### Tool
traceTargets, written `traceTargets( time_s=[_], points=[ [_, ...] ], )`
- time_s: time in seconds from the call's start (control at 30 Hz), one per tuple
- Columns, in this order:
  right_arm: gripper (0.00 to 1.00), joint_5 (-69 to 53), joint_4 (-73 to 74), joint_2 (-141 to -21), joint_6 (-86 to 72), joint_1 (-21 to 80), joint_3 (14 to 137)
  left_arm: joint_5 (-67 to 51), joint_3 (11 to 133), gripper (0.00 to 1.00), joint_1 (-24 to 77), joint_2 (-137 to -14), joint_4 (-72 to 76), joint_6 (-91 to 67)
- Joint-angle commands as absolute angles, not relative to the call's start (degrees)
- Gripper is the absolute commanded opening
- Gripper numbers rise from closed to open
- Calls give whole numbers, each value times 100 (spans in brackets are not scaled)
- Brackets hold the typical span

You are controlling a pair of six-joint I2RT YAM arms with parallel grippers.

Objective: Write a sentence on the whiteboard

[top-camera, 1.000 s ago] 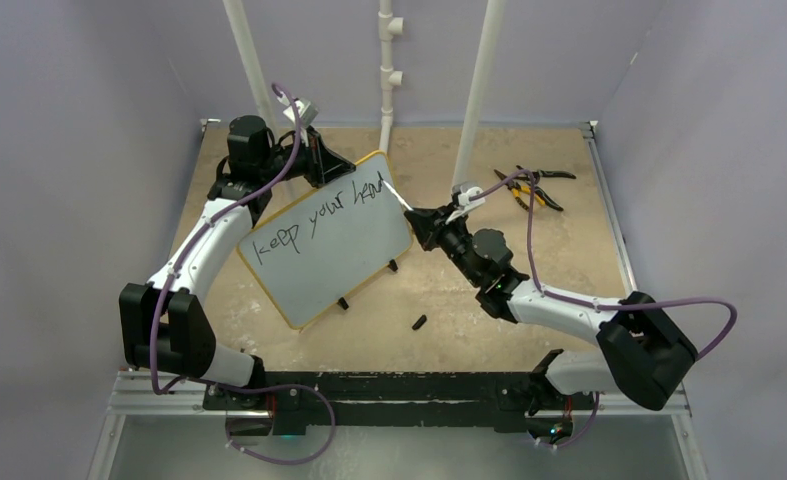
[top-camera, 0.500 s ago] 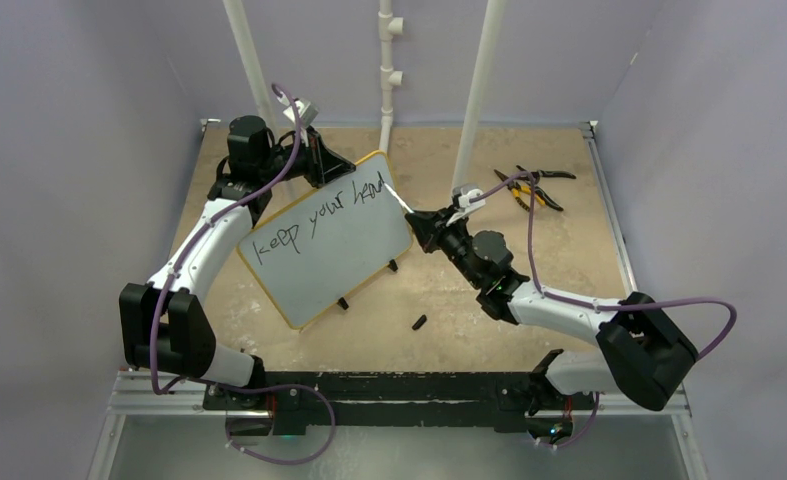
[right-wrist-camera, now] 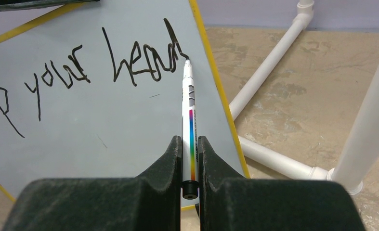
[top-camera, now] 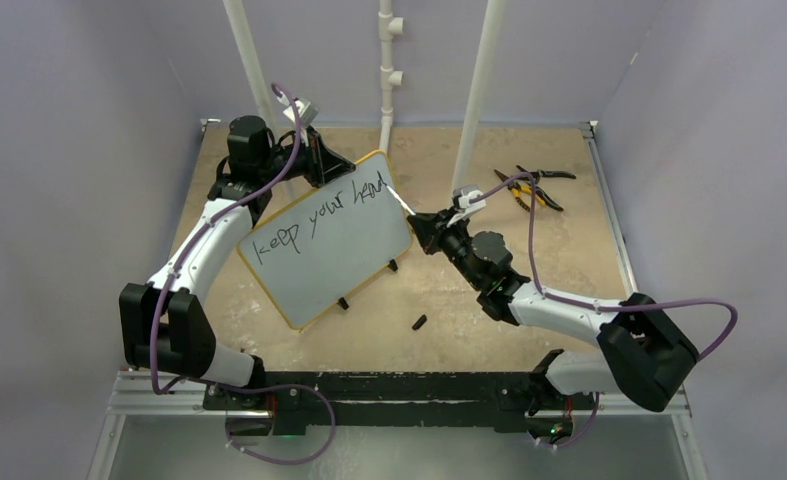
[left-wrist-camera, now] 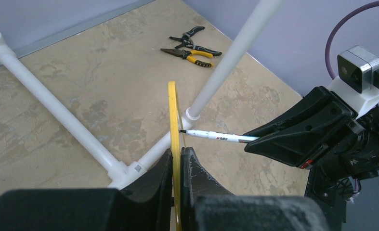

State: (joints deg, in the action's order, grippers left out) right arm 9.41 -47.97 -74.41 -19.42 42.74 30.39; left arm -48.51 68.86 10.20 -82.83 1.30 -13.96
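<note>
Black sentence (right-wrist-camera: 139, 67) extended to "head", "high" pending.
Right gripper (right-wrist-camera: 189, 142) clamping marker (right-wrist-camera: 188, 96), tip ahead on whiteboard (right-wrist-camera: 105, 130); left gripper (left-wrist-camera: 176, 159) pinching it too.

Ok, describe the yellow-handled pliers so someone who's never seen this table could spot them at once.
On the tan table, look past the whiteboard and the right-hand white pipe to the far right corner. Two pairs of pliers lie close together there. The yellow-handled pliers are the nearer pair, with bright yellow on the grips, while the other pair is all dark.
</note>
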Motion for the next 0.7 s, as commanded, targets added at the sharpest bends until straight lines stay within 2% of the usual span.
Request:
traceTargets(
  time_s=[0.0, 0.47, 0.67],
  points=[
    [0, 1152, -4348, -7358, -1985, 4263, 2971, -5056, 6873, 0, 1066, -8139, 413, -1354],
    [0, 1472, -4298, -7231, -2083, 4263, 3172, -5014, 6870, 0, 1064, -8130, 422, -1353],
    [0, 1237, -4452, -6552, -2067, 4263, 3006, -4926, 6874, 0, 1064, -8074, 474, -1423]
  ],
)
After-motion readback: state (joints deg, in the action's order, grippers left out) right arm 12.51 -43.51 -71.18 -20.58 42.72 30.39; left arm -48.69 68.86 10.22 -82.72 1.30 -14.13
